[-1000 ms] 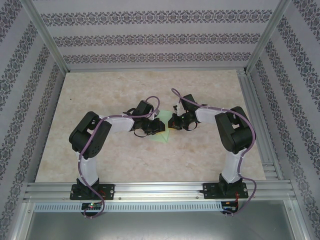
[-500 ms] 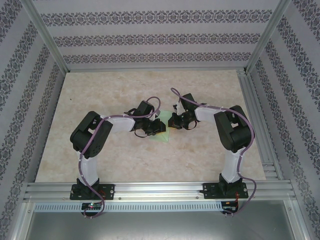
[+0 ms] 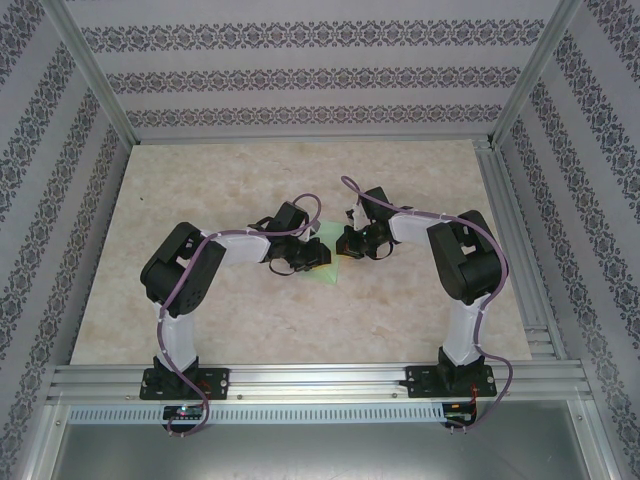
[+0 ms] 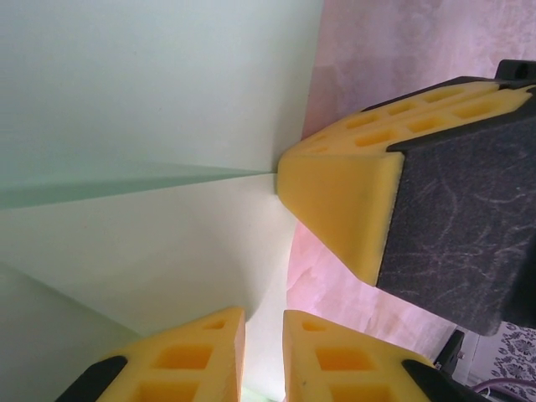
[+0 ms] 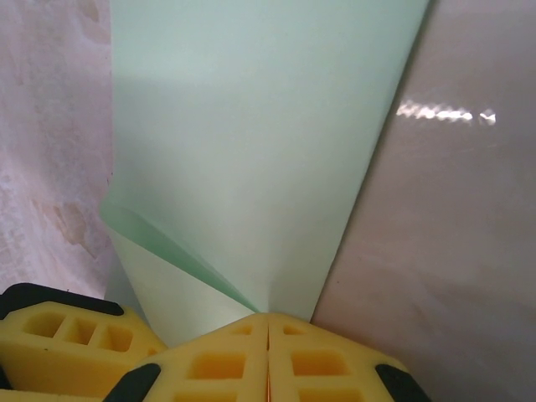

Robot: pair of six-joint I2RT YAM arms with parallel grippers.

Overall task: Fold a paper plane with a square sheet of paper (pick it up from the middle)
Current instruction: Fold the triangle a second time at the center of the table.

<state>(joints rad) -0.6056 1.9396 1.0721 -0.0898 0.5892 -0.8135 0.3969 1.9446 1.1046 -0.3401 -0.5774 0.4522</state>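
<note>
Top view: next to nothing has shifted over the last second. Both arms stay bent inward at centre frame, left gripper [image 3: 312, 255] and right gripper [image 3: 345, 243] nose to nose over the sheet of paper [image 3: 327, 272] on the table [image 3: 200, 190]. This looks like a crease being held, not a new fold.

Left wrist view: the left gripper [image 4: 264, 322], at the bottom edge, is partly open on the sheet's [image 4: 151, 84] edge.

Right wrist view: the right gripper [image 5: 268, 322], at bottom centre, is pressed together on the fold's tip, and the sheet [image 5: 268, 126] fans upward.
</note>
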